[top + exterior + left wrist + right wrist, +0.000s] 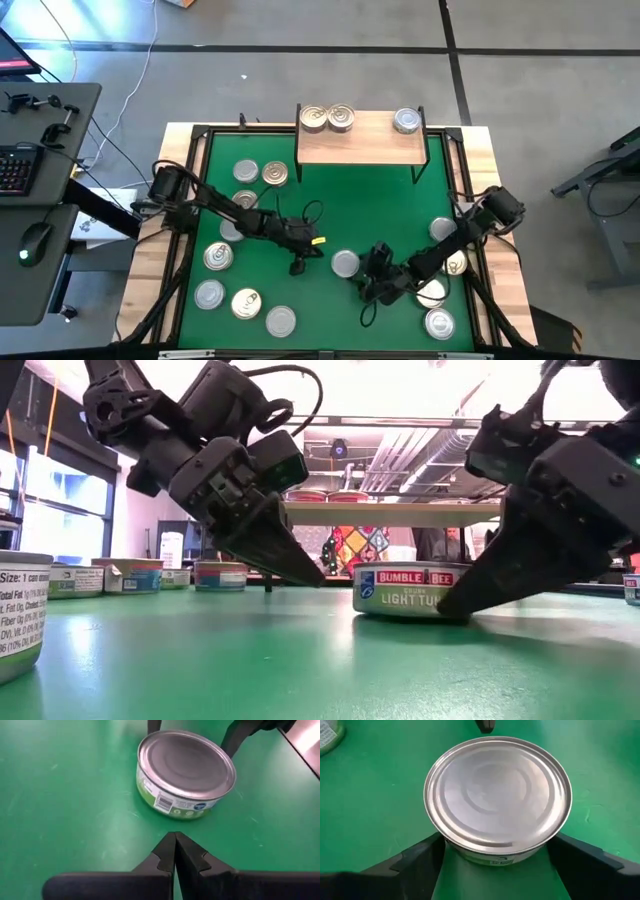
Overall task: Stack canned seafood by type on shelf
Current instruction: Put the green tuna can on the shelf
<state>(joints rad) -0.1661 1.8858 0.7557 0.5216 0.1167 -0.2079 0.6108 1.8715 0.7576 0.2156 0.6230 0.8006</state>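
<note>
A silver-lidded tin of canned seafood lies flat on the green mat near its middle. My right gripper is open, with one finger on each side of this tin, slanting down from the table's right. My left gripper is shut and holds nothing. It hangs just above the mat, to the left of the same tin. The light wood shelf stands at the far edge with two gold-lidded tins and one silver-lidded tin on it. My right gripper's fingers flank the tin's side wall on two opposite sides, slanting down. I cannot tell whether they touch it. The tin rests flat on the mat.
Several loose tins lie on the mat's left half and a few near the right edge. A black frame borders the mat. Bare mat lies between the middle tin and the shelf.
</note>
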